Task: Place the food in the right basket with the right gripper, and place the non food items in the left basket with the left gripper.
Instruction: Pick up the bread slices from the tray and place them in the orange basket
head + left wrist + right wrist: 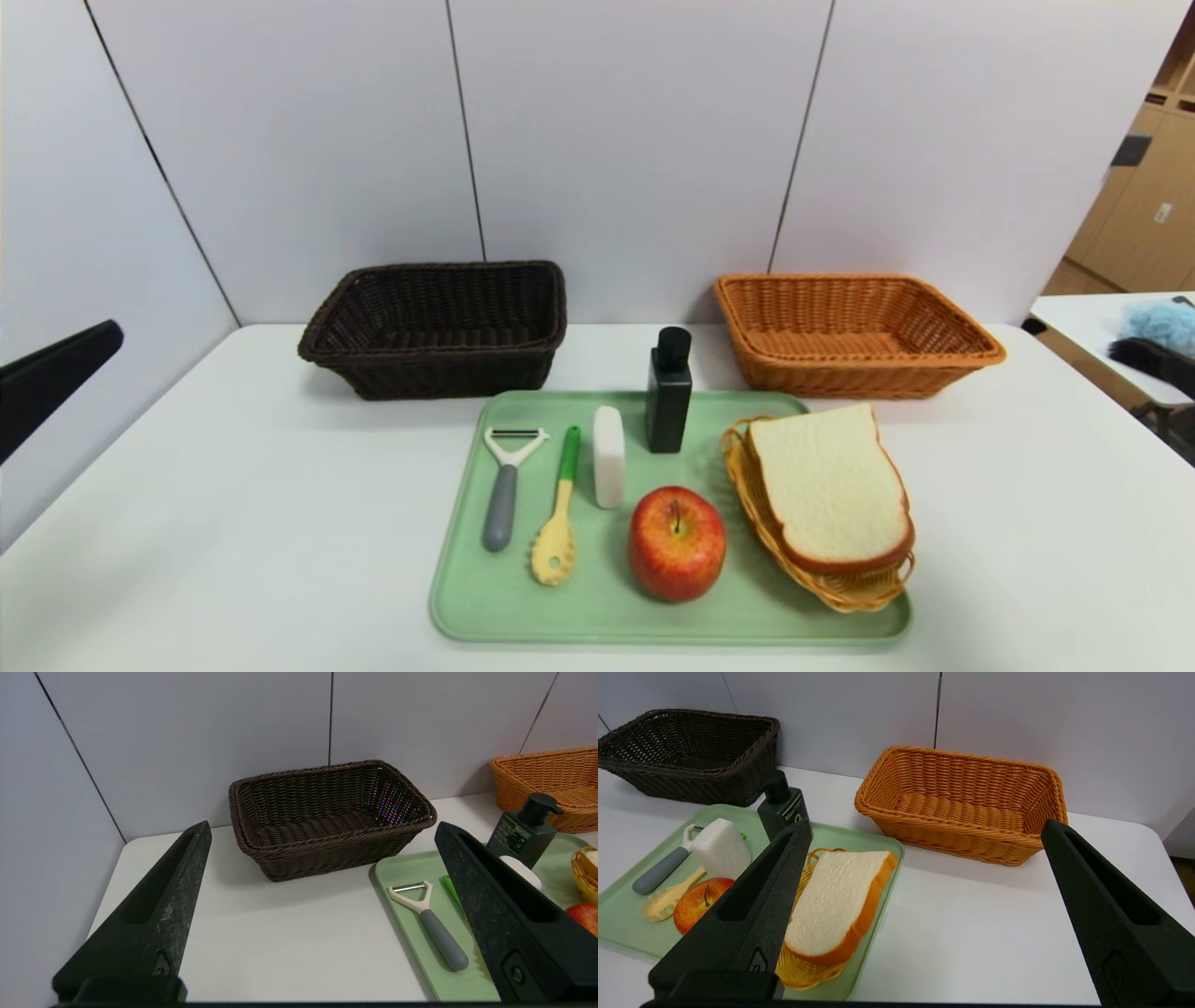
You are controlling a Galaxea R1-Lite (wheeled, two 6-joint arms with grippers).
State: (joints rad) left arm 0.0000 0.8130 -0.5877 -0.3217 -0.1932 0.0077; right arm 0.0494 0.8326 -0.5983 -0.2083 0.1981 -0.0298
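Head view shows a white table [233, 523] with a green tray [597, 611] near its front edge and two woven baskets behind it by the wall: a dark brown basket [439, 327] on the left and an orange basket [854, 331] on the right, both with nothing in them. On the tray, from left to right, lie a grey-handled peeler [504, 490], a yellow pasta spoon with a green handle [557, 523], a white bar-shaped block [609, 457], and an upright black pump bottle [669, 392] at the tray's back edge. A red apple [677, 543] sits toward the front of the tray, just beside a small yellow wicker dish [840, 583] that carries a slice of bread [829, 485]. Left wrist view shows the left gripper [322, 830] spread wide and holding nothing, hovering over the bare table in front of the brown basket, with the peeler off to one side. Right wrist view shows the right gripper [927, 828] likewise spread wide and empty, raised above the table before the orange basket, the bread close to one of its fingers [752, 914].
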